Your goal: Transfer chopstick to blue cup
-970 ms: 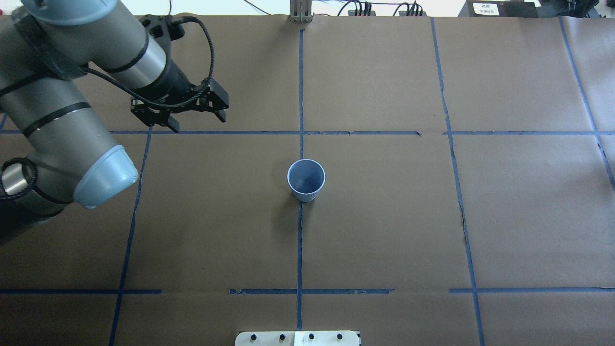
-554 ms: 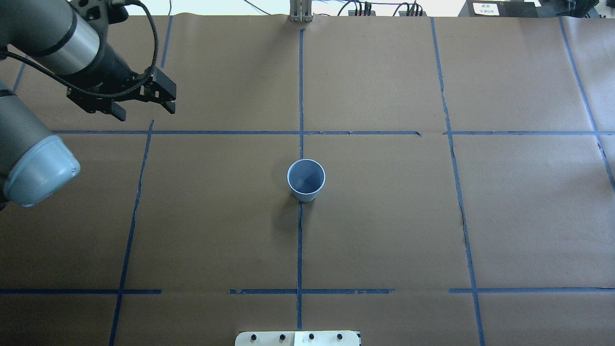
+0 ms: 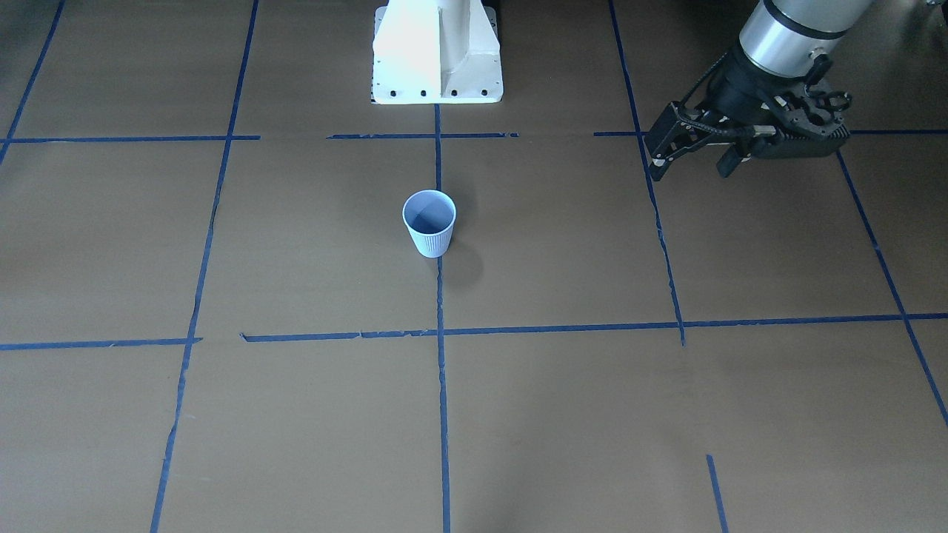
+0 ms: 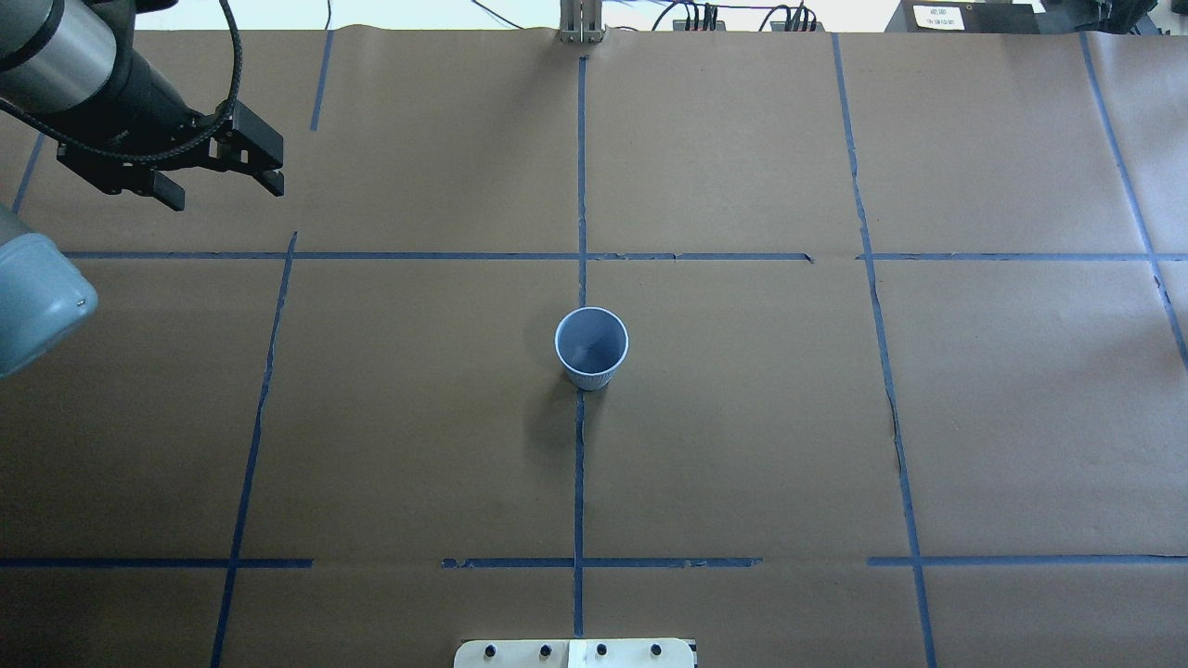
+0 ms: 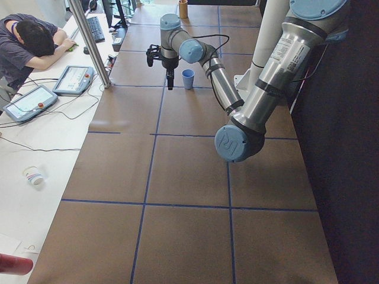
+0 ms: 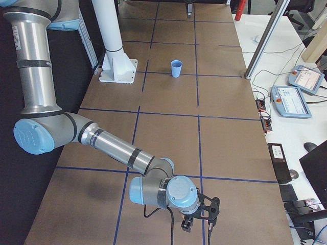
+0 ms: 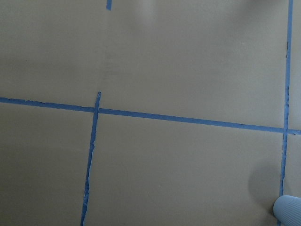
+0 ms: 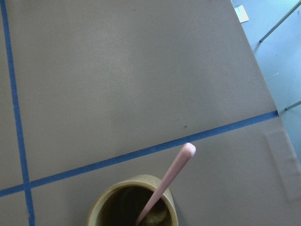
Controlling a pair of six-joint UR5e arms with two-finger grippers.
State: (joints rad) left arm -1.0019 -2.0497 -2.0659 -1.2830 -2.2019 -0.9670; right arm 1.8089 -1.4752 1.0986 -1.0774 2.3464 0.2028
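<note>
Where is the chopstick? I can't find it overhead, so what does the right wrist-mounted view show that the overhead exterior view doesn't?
Only the right wrist view: a pink chopstick leaning in a tan cup. Only the overhead view: the blue cup, upright and empty, mid-table, and the left pincer, open, at that view's upper left. Both: the brown table with blue tape lines.

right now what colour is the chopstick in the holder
Pale pink. The chopstick leans in a tan holder; it shows best in the right wrist view.
</note>
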